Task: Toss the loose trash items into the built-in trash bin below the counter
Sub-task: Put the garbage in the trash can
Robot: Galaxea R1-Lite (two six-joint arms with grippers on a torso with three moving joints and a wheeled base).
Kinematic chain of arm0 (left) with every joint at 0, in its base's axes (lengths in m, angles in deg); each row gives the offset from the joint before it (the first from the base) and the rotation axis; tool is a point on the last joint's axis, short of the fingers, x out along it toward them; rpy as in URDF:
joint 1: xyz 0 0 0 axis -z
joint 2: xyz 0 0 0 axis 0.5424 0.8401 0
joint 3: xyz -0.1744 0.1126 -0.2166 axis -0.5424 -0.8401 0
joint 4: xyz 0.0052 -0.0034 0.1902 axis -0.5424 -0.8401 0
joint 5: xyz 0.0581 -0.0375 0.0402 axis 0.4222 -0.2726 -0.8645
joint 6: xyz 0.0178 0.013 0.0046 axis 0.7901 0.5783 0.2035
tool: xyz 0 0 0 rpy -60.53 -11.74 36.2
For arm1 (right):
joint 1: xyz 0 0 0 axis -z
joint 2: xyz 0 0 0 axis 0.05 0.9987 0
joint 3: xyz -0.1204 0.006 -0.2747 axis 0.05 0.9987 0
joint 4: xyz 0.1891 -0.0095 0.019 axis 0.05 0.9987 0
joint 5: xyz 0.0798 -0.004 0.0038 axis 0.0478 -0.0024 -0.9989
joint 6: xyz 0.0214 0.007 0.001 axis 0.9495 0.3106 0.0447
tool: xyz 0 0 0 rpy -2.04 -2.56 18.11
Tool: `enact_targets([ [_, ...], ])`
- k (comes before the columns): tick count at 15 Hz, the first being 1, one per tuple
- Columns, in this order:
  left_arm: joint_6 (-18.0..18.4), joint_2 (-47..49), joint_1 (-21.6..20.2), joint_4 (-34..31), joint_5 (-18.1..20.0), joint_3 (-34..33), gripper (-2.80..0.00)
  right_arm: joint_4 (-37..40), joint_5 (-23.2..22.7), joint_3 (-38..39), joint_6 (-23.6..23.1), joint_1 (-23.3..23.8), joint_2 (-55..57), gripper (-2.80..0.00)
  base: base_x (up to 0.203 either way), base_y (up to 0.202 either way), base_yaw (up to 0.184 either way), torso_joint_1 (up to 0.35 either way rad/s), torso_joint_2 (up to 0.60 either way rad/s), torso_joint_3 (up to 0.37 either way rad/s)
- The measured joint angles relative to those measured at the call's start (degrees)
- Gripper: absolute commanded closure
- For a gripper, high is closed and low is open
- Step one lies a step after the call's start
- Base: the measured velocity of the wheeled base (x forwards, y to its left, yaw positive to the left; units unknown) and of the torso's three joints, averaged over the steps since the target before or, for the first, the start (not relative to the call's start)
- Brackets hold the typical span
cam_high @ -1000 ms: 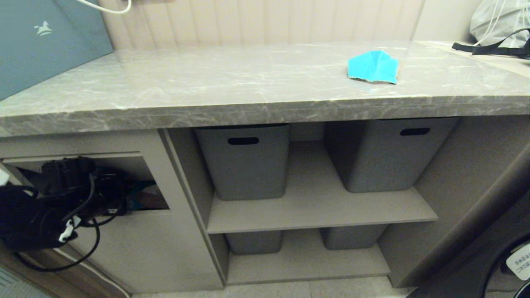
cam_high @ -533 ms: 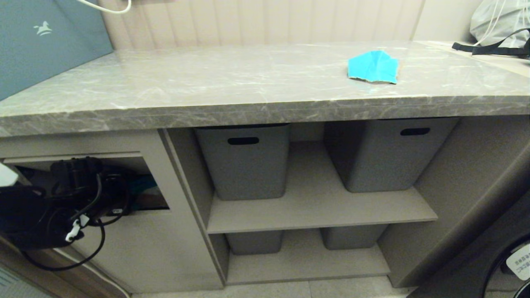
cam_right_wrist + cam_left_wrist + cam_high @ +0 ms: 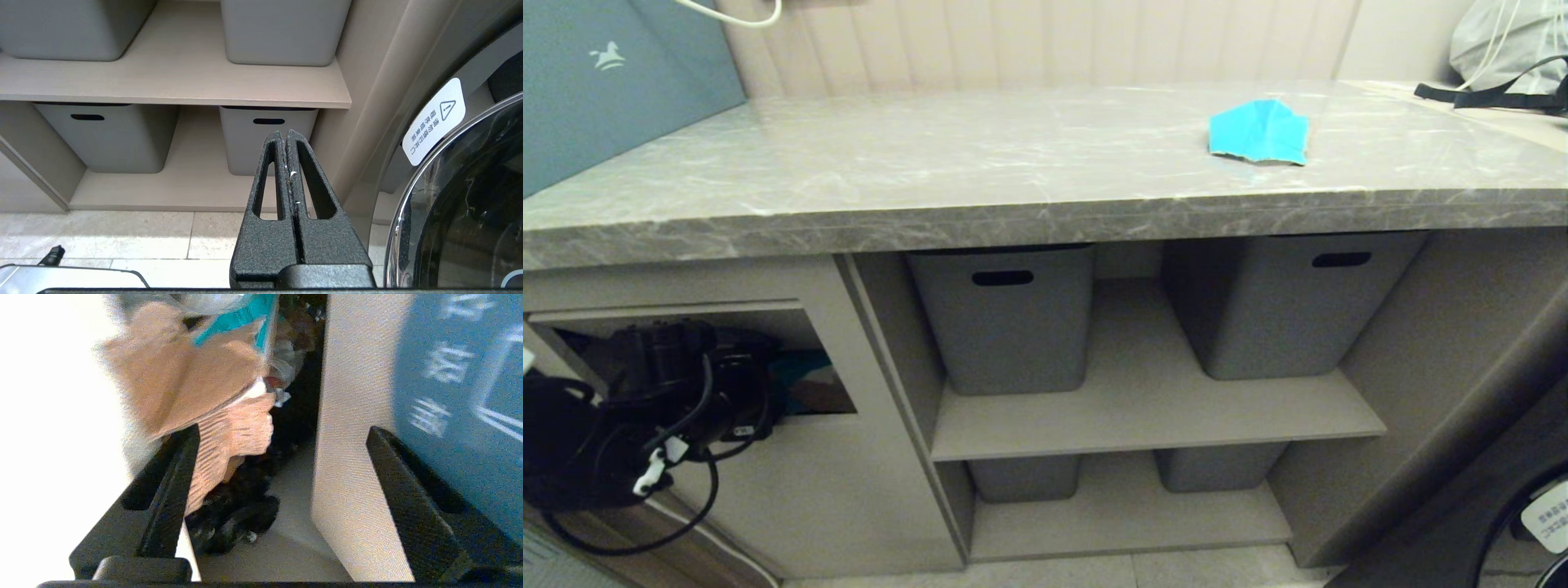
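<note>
We see the left gripper (image 3: 760,392) low at the left, reaching into the bin (image 3: 800,490) opening under the tabletop (image 3: 931,171). The arm's black body and cables fill most of that opening in the head view, and a bit of turquoise and brown shows just past them inside.

In the left wrist view the jaws stand wide apart with nothing between them. One finger (image 3: 163,498) lies beside torn brown cardboard (image 3: 229,437); the other sits beyond the beige flap (image 3: 351,457), whose blue sticker (image 3: 457,388) faces that side. Ahead of the fingers, inside the bin, a strip of turquoise (image 3: 245,314) shows among cardboard, clear plastic and dark rubbish; we cannot tell whether it is one of the paper scraps.

One turquoise scrap (image 3: 1259,132) lies on the tabletop toward the right, near the front edge, well apart from the left gripper. A dull-blue box (image 3: 596,90) leans at the back left corner, and a black strap (image 3: 1494,96) lies at the far right.

Under the tabletop, grey tubs (image 3: 1013,318) stand on the shelves beside the bin.

The right gripper (image 3: 286,136) hangs well above the floor tiles, jaws pressed together and empty, facing the lower tubs, with a round glass door (image 3: 461,204) beside it.
</note>
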Motion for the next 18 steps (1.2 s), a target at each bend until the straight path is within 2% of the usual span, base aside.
enact_targets([
  [4,-1.68,-7.73,0.29,-0.08,-0.96,-9.11,-2.8,-0.05,0.06,0.0,0.1,-0.02,0.0,0.0,0.0,0.0,0.0,0.0,0.0,0.0],
  [8,-1.8,-16.09,0.54,-0.27,-1.5,-15.73,-2.8,-0.02,0.04,0.0,0.1,-0.05,0.0,0.0,0.0,0.0,0.0,0.0,0.0,0.0],
  [13,-1.36,-21.78,0.2,-0.3,-7.14,-22.08,-2.8,0.06,0.06,0.0,0.1,-0.02,0.0,0.0,0.0,0.0,0.0,0.0,0.0,0.0],
  [15,0.82,-22.01,-0.19,0.24,-8.81,-22.38,-2.8,0.06,0.09,0.0,0.1,-0.02,0.0,0.0,0.0,0.0,0.0,0.0,0.0,0.0],
  [16,1.43,-21.84,-0.24,0.28,-8.93,-22.38,0.0,0.09,0.09,0.0,0.1,-0.02,0.0,0.0,0.0,0.0,0.0,0.0,0.0,0.0],
  [18,1.6,-20.83,-1.25,0.59,-8.99,-21.92,0.0,0.06,0.09,0.0,0.07,-0.02,0.0,0.0,0.0,0.0,0.0,0.0,0.0,0.0],
])
